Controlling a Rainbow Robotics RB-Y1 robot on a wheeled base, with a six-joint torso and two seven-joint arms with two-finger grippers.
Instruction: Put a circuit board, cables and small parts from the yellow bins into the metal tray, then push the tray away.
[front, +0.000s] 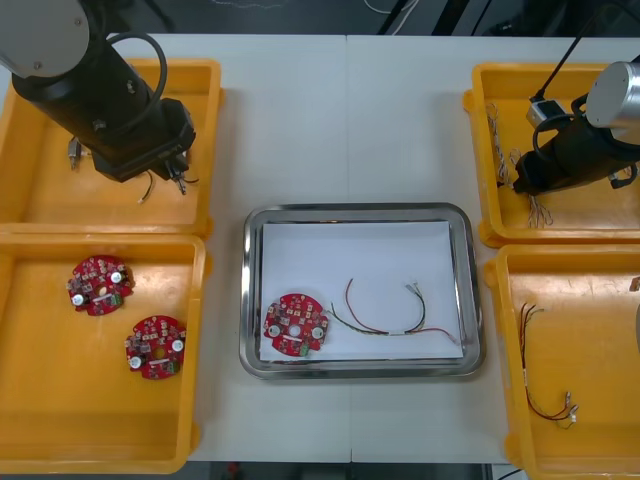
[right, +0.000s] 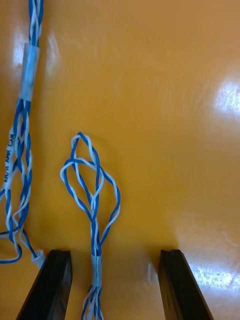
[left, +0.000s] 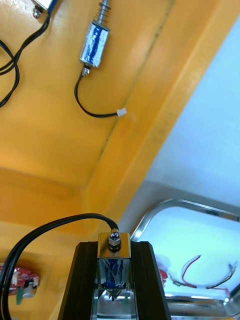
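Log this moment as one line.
left tool: shut on small metal part | right tool: open astride blue-white cable | tray: circuit board, red-green cable

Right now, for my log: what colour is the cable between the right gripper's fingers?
Cable: twisted blue and white, best in right wrist view.

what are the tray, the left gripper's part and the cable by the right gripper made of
Tray: likely bare metal, shiny rim. Small metal part, clamped by the left gripper over the far left bin: polished metal, bright reflections. Blue and white cable between the open right gripper's fingers, far right bin: probably plastic insulation, smooth sheen.
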